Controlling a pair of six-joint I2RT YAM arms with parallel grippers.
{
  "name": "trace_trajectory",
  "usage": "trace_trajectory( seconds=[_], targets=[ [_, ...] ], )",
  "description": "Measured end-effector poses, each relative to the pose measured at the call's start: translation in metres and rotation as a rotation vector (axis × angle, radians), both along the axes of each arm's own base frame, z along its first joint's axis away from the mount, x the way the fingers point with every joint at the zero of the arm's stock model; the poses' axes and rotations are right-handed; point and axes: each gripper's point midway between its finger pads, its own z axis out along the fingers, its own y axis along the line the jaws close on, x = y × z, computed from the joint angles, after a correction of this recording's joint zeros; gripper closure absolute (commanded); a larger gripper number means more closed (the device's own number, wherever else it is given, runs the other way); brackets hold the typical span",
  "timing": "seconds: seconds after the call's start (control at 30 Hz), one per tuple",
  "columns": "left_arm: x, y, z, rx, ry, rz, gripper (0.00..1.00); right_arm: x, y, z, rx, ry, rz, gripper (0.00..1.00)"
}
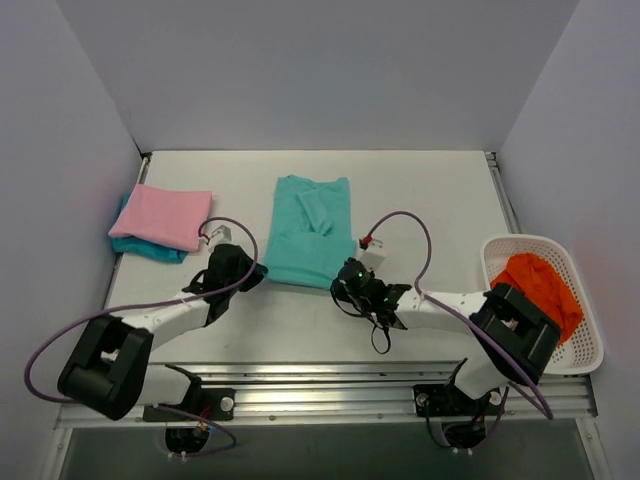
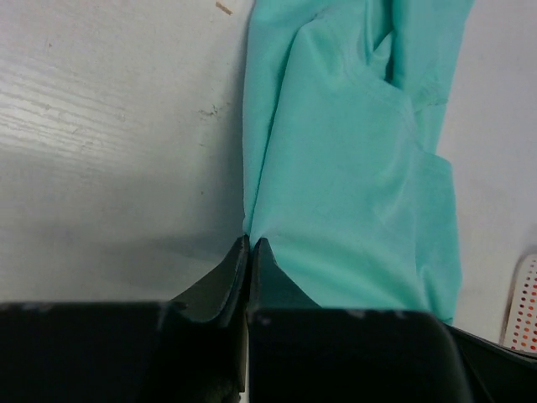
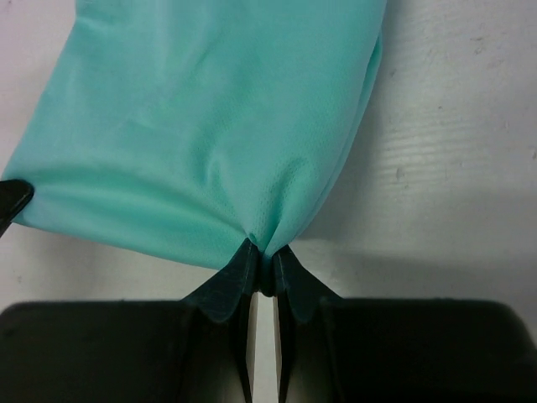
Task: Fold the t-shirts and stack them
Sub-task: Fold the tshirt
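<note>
A mint-teal t-shirt lies folded lengthwise in the middle of the table, sleeves tucked in. My left gripper is shut on its near left corner; in the left wrist view the mint-teal t-shirt runs up from my pinched left gripper. My right gripper is shut on the near right corner, and the mint-teal t-shirt bunches into the right gripper. A folded pink t-shirt rests on a darker turquoise t-shirt at the left.
A white mesh basket with an orange garment stands at the right edge, beside the right arm. Grey walls close the table on three sides. A metal rail runs along the near edge.
</note>
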Motion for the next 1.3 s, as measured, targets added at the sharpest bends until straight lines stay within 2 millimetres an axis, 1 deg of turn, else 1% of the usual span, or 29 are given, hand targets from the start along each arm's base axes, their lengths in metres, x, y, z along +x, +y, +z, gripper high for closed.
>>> trace_trajectory(
  seconds=[0.17,0.23,0.3,0.4,0.5,0.6,0.67,0.77,0.83,0.93,1.0,1.13,1.2,1.27,1.3],
  targets=[
    [-0.022,0.0,0.035,-0.01,-0.057,-0.028,0.98,-0.025,0.0,0.024,-0.03,-0.017,0.014,1.0],
    [-0.027,0.001,0.047,-0.017,-0.08,-0.033,0.98,-0.029,0.0,0.032,-0.049,-0.021,0.016,0.99],
    [-0.031,0.004,0.053,-0.015,-0.086,-0.033,0.98,-0.026,0.0,0.041,-0.064,-0.028,0.004,0.99],
    [-0.034,0.007,0.053,-0.001,-0.066,-0.028,0.98,-0.015,0.003,0.059,-0.089,-0.052,-0.012,0.99],
    [-0.029,0.008,0.059,0.013,-0.063,-0.014,0.98,0.004,0.009,0.081,-0.11,-0.079,-0.026,1.0],
    [-0.012,0.006,0.074,0.019,-0.075,0.002,0.98,0.034,0.012,0.098,-0.134,-0.103,-0.055,1.0],
    [0.003,0.004,0.084,0.018,-0.088,0.012,0.98,0.055,0.01,0.103,-0.152,-0.111,-0.079,1.0],
    [0.022,0.001,0.096,0.016,-0.1,0.023,0.98,0.083,0.008,0.101,-0.185,-0.104,-0.1,1.0],
    [0.033,0.0,0.1,0.017,-0.101,0.025,0.98,0.094,0.006,0.093,-0.21,-0.09,-0.101,1.0],
    [0.045,-0.001,0.101,0.016,-0.094,0.026,0.98,0.108,0.006,0.083,-0.24,-0.069,-0.096,1.0],
    [0.052,0.0,0.1,0.017,-0.088,0.029,0.98,0.116,0.009,0.077,-0.252,-0.059,-0.085,1.0],
    [0.072,0.003,0.099,0.01,-0.078,0.04,0.98,0.13,0.012,0.075,-0.257,-0.049,-0.069,1.0],
    [0.089,0.005,0.098,0.001,-0.073,0.043,0.98,0.145,0.013,0.076,-0.25,-0.047,-0.07,1.0],
    [0.116,0.007,0.094,-0.008,-0.063,0.051,0.98,0.167,0.015,0.08,-0.233,-0.048,-0.073,1.0],
    [0.133,0.009,0.09,-0.011,-0.057,0.057,0.98,0.183,0.016,0.081,-0.223,-0.05,-0.077,0.99]
  ],
)
